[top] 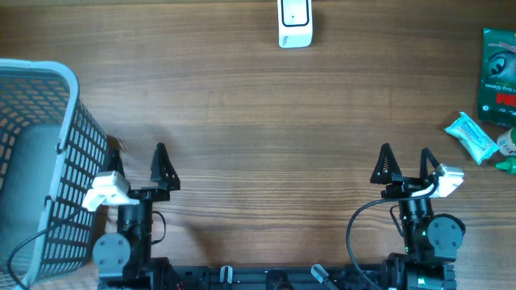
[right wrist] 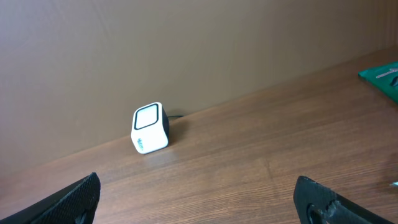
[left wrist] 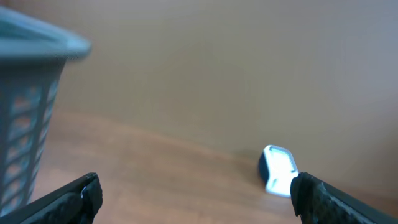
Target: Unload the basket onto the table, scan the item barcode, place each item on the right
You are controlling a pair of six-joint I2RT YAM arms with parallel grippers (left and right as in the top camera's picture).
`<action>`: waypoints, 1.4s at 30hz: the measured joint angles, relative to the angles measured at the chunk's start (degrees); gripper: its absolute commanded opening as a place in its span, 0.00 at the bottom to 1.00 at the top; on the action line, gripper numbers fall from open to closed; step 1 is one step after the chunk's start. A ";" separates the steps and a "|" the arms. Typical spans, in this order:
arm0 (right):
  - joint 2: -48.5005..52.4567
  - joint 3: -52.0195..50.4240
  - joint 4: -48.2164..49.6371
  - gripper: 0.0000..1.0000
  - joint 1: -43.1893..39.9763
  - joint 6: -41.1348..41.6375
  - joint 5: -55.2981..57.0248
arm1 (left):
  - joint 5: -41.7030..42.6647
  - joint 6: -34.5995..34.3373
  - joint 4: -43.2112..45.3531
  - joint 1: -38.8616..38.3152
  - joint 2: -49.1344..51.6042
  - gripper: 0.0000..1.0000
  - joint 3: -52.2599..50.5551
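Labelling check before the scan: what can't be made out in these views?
Overhead: green packet cut by right edge, print too small to read.
Overhead: blue sachet shows no readable barcode.
Overhead: scanner cropped by top edge.
Left wrist: basket blurred; its inside unseen.

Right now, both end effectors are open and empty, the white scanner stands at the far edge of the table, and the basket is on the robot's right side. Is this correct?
No: the overhead view shows the basket on the robot's left side. The rest holds: left end effector and right end effector are open and empty, and the scanner stands at the far edge.
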 measured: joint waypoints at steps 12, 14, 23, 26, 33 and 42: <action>0.00 0.00 0.00 1.00 0.00 0.00 0.00 | -7.93 6.67 -1.31 0.09 -0.04 1.00 -9.31; 0.00 0.00 0.00 1.00 0.00 0.02 0.00 | -7.08 7.65 -1.36 0.09 -0.07 1.00 -9.31; 0.00 0.00 0.00 1.00 0.00 0.02 0.00 | -2.60 12.26 -1.81 -0.35 -0.07 1.00 -9.31; 0.00 0.00 0.00 1.00 0.00 0.00 0.00 | -1.36 12.76 -1.92 -0.35 -0.07 1.00 -9.31; 0.00 0.00 0.00 1.00 0.00 0.00 0.00 | -0.79 12.98 -1.95 -0.35 -0.07 1.00 -9.31; 0.00 0.00 0.00 1.00 0.00 0.02 0.00 | -0.79 13.00 -1.95 -0.35 -0.07 1.00 -9.31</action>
